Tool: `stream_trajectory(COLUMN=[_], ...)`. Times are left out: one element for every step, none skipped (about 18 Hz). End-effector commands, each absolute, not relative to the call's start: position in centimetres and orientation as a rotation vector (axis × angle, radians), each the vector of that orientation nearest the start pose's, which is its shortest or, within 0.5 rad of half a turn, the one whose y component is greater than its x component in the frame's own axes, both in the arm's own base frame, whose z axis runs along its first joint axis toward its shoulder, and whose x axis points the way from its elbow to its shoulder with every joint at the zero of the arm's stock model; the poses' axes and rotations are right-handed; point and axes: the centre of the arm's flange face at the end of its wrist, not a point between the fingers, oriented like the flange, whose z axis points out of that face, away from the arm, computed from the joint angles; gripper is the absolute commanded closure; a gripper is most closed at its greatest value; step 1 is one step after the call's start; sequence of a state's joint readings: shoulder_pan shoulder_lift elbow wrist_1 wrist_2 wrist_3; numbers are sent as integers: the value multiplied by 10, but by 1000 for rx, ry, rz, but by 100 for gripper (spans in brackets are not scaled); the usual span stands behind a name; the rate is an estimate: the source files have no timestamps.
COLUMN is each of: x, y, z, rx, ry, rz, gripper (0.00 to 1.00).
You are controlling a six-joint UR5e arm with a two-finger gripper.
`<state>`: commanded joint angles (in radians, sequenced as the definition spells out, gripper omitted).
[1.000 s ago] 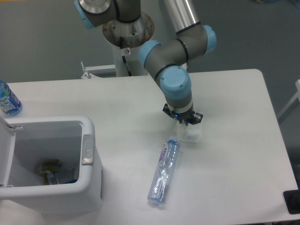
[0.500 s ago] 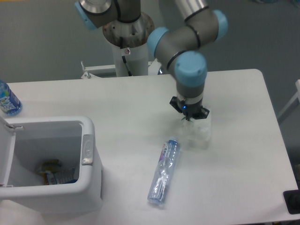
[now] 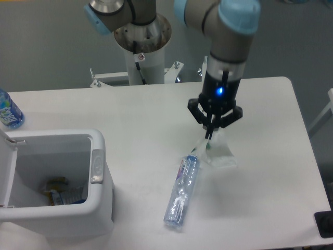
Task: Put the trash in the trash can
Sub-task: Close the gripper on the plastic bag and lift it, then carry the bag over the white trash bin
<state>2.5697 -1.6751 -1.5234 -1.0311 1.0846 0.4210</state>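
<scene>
White table (image 3: 130, 109) carried a white bin (image 3: 99, 208) at 8 o'clock, a blue-labelled bottle (image 3: 9, 112) at 9 o'clock, and a slim clear bottle (image 3: 182, 190) lying near 5 o'clock.

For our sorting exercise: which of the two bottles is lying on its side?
The slim clear bottle in the table's middle lies flat; the bluer bottle at the left edge stands upright.

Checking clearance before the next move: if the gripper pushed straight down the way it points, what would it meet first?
The gripper already pinches the clear plastic bag, which hangs below it. Straight down, the bag would probably meet the white table first; height is unclear.
</scene>
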Motion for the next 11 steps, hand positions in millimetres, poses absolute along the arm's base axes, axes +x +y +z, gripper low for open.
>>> stream_trajectory(x=[-365,-350,-343,-339,-327,-309,-288,-273,-259,-241,-229], y=[470,484,491,497,505,516,529,536,543,552,558], z=[545,561,577,590,600,605,606,606,602,600,596], rx=[-2366,-2318,-2269,-2227,-2208,-2206,-2215,-2221,-2234,-2248,-2260], ry=[-580,-597,-620,-633,-631,-610,-572,-544,-522,-492,-470], rz=[-69,-74,-71,-66,-79,-102,-124,-139,-159,-179,-196], gripper=[100,100,100,100,100,100,100,100,100,100,100])
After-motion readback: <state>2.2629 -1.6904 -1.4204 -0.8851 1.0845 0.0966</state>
